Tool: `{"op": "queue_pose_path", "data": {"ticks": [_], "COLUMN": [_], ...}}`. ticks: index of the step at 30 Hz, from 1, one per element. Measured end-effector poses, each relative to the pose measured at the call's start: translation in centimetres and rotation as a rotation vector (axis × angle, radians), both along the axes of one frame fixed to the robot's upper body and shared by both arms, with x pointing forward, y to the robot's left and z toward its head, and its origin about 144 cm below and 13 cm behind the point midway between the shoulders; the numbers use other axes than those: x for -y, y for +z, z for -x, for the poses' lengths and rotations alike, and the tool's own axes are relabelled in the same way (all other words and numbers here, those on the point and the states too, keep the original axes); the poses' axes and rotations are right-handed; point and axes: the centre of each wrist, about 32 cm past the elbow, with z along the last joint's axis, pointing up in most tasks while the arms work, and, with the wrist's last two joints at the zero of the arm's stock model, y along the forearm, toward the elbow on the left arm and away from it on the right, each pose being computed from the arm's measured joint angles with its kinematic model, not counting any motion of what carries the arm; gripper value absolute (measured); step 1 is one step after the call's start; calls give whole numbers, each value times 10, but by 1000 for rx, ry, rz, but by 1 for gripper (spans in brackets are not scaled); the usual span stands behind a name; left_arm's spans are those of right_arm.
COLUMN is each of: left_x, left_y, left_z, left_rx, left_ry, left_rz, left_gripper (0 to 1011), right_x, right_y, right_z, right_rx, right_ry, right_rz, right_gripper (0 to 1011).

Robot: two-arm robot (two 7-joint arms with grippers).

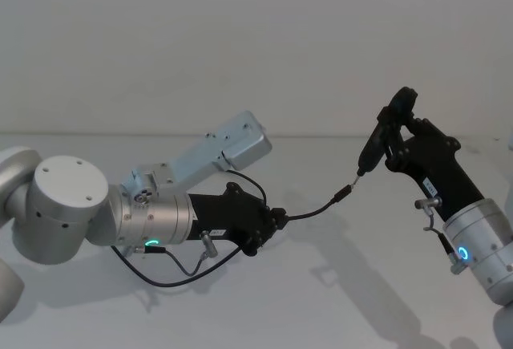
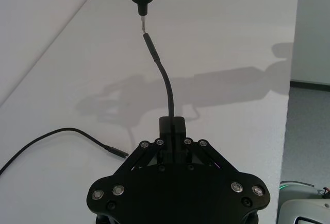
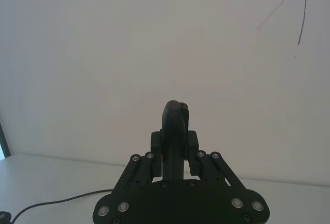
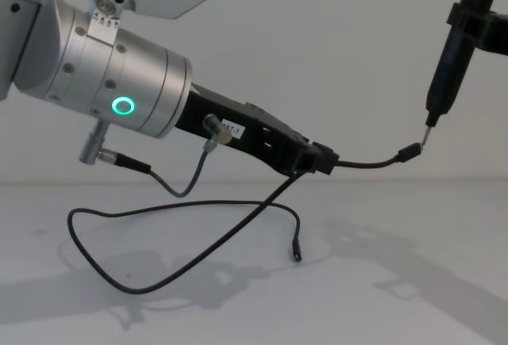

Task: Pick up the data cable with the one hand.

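My left gripper is shut on the data cable just behind one plug. That plug sticks out forward in mid-air. The rest of the thin black cable hangs down and loops over the white table, and its other plug dangles close above the surface. In the left wrist view the cable rises straight out from between the closed fingers. My right gripper is raised at the right, shut on a slim dark tool. The tool's pale tip nearly touches the held plug.
A short grey wire with silver connectors runs along my left wrist. The white table has open room below both arms, and its edge lies off to one side. A pale wall stands behind.
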Motion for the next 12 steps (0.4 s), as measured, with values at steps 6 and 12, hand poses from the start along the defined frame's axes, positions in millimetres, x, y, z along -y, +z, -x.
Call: {"op": "queue_pose_path", "data": {"ticks": [6, 12], "left_x": [0, 0], "left_y": [0, 0], "left_z": [0, 0], "left_rx": [0, 0], "left_ry": [0, 0], "left_rz": [0, 0], "left_gripper": [36, 36], "right_x": [0, 0], "right_y": [0, 0], "right_z": [-1, -1], "right_rx": [-2, -4], "right_ry": [-1, -2], "right_rz": [-2, -4], "right_gripper": [279, 279]}}
